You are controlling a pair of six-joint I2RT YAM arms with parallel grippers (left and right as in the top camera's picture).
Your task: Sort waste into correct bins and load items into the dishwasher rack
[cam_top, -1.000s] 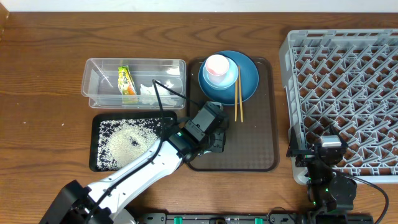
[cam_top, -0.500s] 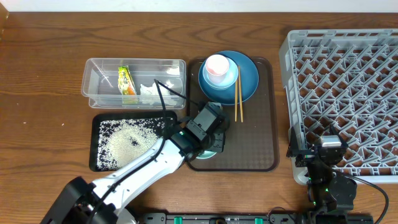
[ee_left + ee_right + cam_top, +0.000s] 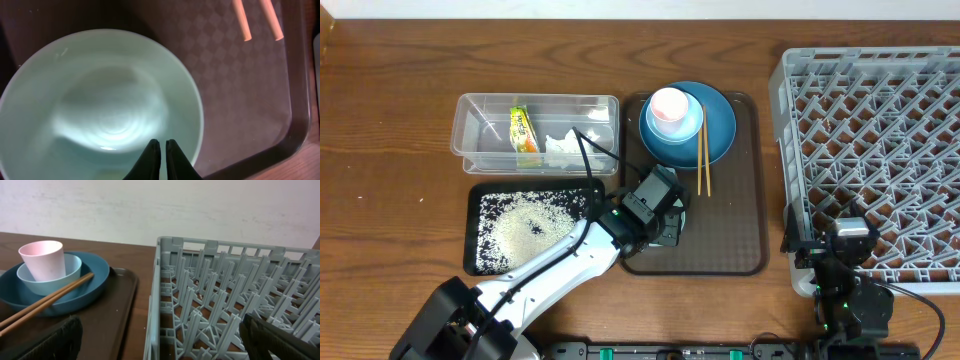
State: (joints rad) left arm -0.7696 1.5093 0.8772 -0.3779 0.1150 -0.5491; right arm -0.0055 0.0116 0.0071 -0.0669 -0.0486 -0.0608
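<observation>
Wooden worktop (image 3: 400, 150) | left gripper (image 3: 161, 143) shut above mint-green bowl (image 3: 75, 100), hold unclear | secure rim, lift level toward dishwasher rack (image 3: 880, 150)

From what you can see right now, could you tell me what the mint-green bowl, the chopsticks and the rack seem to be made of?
Mint-green bowl: glazed ceramic or melamine, I cannot tell; glossy, soft highlights.
Chopsticks: probably wood or bamboo, matte tan.
Rack: moulded grey plastic, dull, thin lattice pegs.
</observation>
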